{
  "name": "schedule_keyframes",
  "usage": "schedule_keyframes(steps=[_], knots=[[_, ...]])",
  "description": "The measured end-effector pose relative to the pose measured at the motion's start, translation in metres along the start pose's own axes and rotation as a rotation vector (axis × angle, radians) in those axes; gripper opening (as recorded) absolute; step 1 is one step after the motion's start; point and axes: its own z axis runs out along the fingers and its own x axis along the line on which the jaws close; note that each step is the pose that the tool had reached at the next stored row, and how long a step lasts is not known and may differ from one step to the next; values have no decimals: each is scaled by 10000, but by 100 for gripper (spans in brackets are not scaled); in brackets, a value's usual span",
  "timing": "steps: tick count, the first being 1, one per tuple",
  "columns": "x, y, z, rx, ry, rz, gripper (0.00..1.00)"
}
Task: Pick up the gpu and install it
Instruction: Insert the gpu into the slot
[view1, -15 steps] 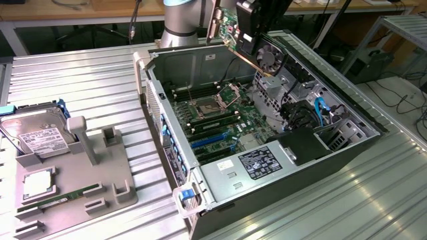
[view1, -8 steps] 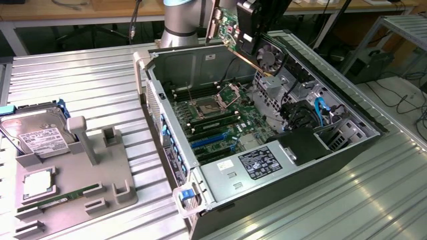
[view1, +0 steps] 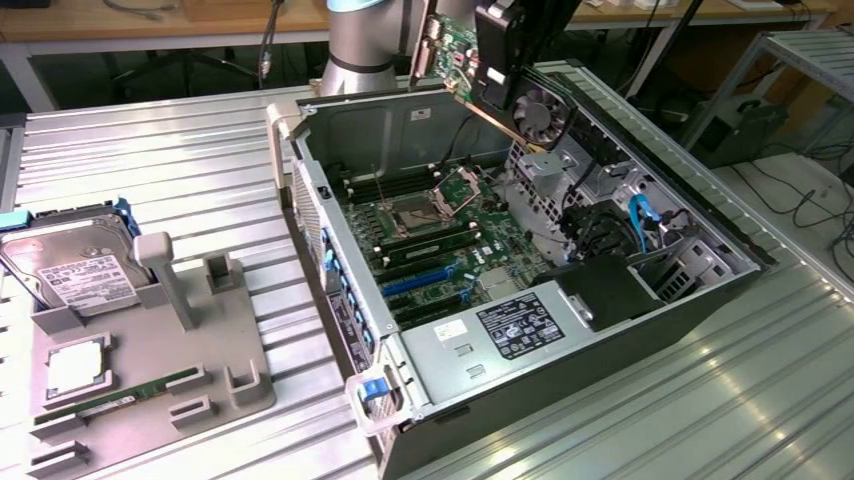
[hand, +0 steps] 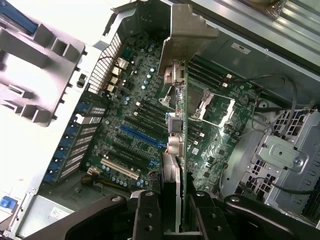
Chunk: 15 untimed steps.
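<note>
The gpu (view1: 457, 52) hangs in the air above the back of the open computer case (view1: 694, 300), tilted, with its green board and round black fan (view1: 541, 112) showing. My gripper (view1: 498, 85) is shut on it from above. In the wrist view the gpu (hand: 183, 145) runs edge-on away from the gripper (hand: 172, 202), silver end bracket (hand: 189, 30) farthest out. Below it lies the motherboard (hand: 220, 160) with its blue expansion slot (hand: 142, 136), which also shows in the exterior view (view1: 420, 278). The card is well clear of the board.
A grey fixture tray (view1: 220, 375) at the exterior view's left holds a hard drive (view1: 74, 265), a processor (view1: 78, 365) and a memory stick (view1: 114, 400). Inside the case sit the power supply (view1: 527, 325), a drive cage (hand: 282, 155) and cables (view1: 641, 225). Ribbed metal tabletop (view1: 160, 170) all around.
</note>
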Motion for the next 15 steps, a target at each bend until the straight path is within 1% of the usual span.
schedule_keyframes(steps=[9,15], knots=[[1,-2,0,-43,0,-338,27],[2,-3,0,-64,11,-678,27]])
